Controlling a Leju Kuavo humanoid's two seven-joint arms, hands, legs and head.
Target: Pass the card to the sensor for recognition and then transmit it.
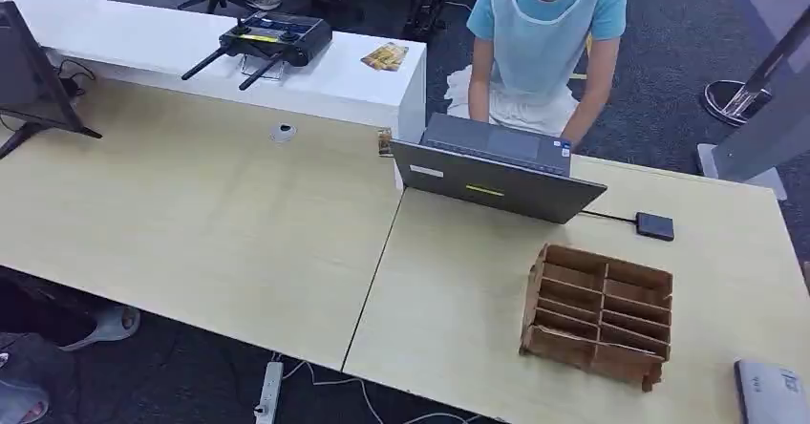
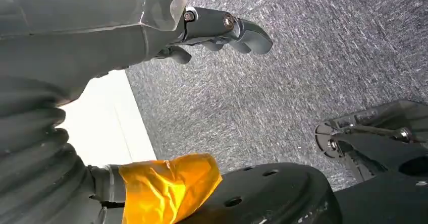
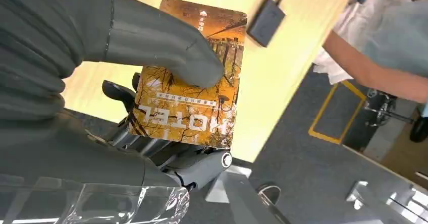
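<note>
My right hand (image 3: 106,77) pinches an orange card (image 3: 197,118) printed "HOTEL"; the thick thumb (image 3: 166,45) presses on its face and darker fingers lie behind it. Beyond the card, a small black sensor box (image 3: 266,15) lies on the pale wooden table, apart from it. In the head view that sensor box (image 1: 654,225) lies on the table right of the laptop, wired to it. My left hand (image 2: 217,30) hangs above grey carpet with nothing in it, fingers loosely bent.
A person in a light blue top (image 1: 549,32) sits behind the open grey laptop (image 1: 497,171). A brown slotted organizer (image 1: 597,314) stands at the front right, a grey device (image 1: 769,391) at the corner. A remote controller and another card (image 1: 385,56) lie on the white counter.
</note>
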